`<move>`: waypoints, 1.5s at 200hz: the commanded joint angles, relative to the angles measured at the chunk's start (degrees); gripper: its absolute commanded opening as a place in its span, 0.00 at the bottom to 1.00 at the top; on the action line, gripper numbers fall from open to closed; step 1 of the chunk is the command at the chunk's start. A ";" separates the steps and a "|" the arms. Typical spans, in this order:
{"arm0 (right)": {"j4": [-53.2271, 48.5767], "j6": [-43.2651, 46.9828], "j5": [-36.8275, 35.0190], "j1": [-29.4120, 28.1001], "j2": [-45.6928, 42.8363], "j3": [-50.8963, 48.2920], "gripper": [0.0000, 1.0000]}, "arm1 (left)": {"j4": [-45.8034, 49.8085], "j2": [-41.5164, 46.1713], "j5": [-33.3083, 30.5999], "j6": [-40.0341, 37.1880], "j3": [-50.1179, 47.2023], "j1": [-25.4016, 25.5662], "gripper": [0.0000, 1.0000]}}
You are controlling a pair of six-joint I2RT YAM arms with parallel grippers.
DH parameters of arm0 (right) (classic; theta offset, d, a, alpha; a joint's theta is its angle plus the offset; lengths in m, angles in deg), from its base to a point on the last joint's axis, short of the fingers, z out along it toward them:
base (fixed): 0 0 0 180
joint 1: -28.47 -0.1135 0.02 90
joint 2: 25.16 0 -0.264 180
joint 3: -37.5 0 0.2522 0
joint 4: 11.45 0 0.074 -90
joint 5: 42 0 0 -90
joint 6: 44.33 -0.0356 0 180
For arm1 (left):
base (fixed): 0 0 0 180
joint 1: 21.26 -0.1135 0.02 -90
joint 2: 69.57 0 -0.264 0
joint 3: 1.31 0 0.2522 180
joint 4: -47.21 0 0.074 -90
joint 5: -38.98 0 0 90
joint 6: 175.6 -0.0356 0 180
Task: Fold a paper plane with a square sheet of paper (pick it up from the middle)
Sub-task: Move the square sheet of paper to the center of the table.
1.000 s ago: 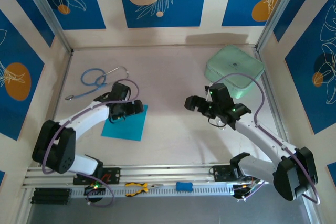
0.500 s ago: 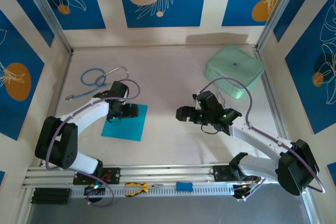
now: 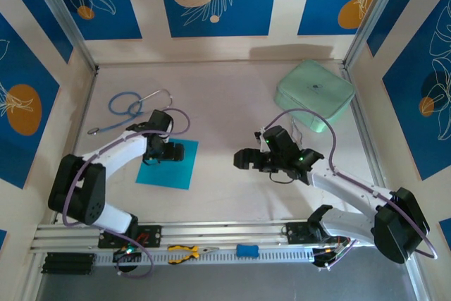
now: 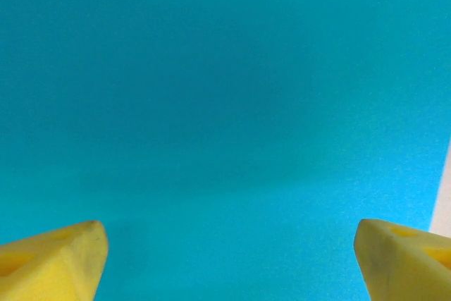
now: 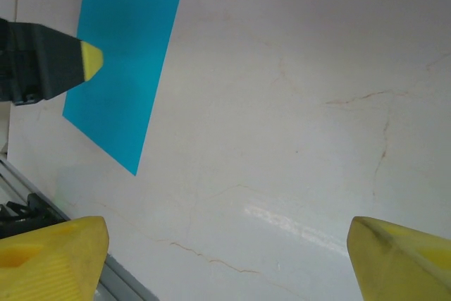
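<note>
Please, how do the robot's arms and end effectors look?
The left arm and right arm have white links, bulky black joints and a looping purple cable each. The left end effector and right end effector are black with yellow wedge-shaped fingertips. Green lights glow on the right wrist.

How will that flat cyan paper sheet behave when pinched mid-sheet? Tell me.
The thin cyan-blue square sheet of paper lies fully flat on the pale table, so it is probably floppy; lifted, its corners would likely droop. No raised edge shows, so the open left claw may slide across it. It looks light; a push would probably shift it.
</note>
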 commanded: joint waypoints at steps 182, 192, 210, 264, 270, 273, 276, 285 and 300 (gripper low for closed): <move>0.26 -9.53 -6.26 -1.63 1.09 -2.12 0.88 | 2.04 -6.19 -6.51 24.66 4.16 16.01 0.84; 0.62 -8.63 -5.16 -1.48 0.61 -2.24 0.88 | 3.04 -4.85 -8.13 21.91 4.55 15.84 0.88; 0.84 -7.61 -3.93 -1.53 -0.19 -2.41 0.89 | 3.22 -2.62 -8.61 15.44 4.24 15.40 0.95; 2.02 -6.85 -1.06 -2.47 2.16 -1.11 0.88 | 2.31 -3.76 -2.86 10.36 3.96 13.11 1.00; 1.80 -6.79 -1.17 -2.75 2.70 -0.81 0.88 | 1.85 -4.31 -2.29 10.49 3.90 12.91 1.00; 1.80 -6.80 -1.15 -2.90 2.89 -0.68 0.88 | 1.74 -4.68 -2.05 10.64 3.96 12.88 1.00; 1.83 -6.84 -1.21 -3.06 3.22 -0.60 0.88 | 1.62 -4.96 -1.81 10.75 4.08 12.81 1.00; 2.18 -6.91 -1.31 -3.48 3.85 -0.33 0.88 | 1.43 -5.91 -1.29 10.85 4.31 12.73 1.00; 2.26 -7.37 -1.82 -3.90 5.16 0.38 0.88 | 0.74 -6.34 -1.23 11.31 4.07 12.79 1.00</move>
